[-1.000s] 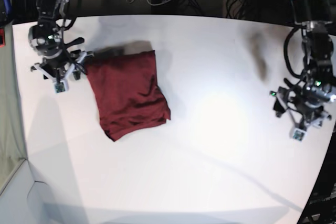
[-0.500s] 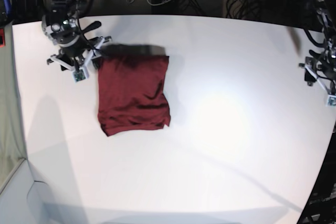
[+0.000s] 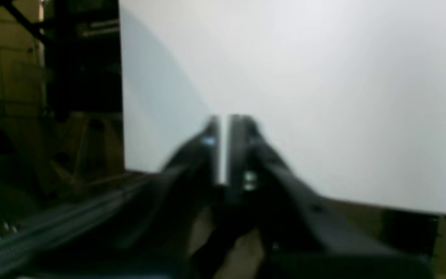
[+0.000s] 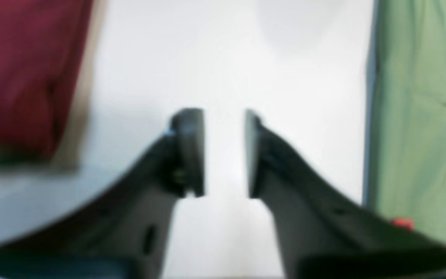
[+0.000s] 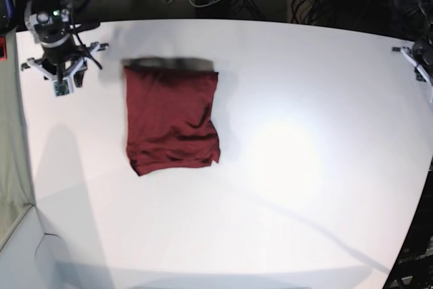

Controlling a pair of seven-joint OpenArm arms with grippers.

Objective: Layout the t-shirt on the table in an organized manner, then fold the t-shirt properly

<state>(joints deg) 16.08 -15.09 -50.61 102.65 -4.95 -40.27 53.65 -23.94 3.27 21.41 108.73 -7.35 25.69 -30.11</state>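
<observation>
The t-shirt (image 5: 172, 120) lies folded on the surface (image 5: 291, 167); left jaws (image 3: 224, 128) together, right jaws (image 4: 225, 128) apart, both empty.

right tool (image 4: 223, 155): 2 dark grey flat fingers, blurred
left tool (image 3: 225, 149): 2 black tapered fingers, blurred
right arm (image 5: 54, 28): black body, light grey brackets, small green light, looping black cables
left arm (image 5: 421, 55): light grey bracket, mostly cut off
</observation>
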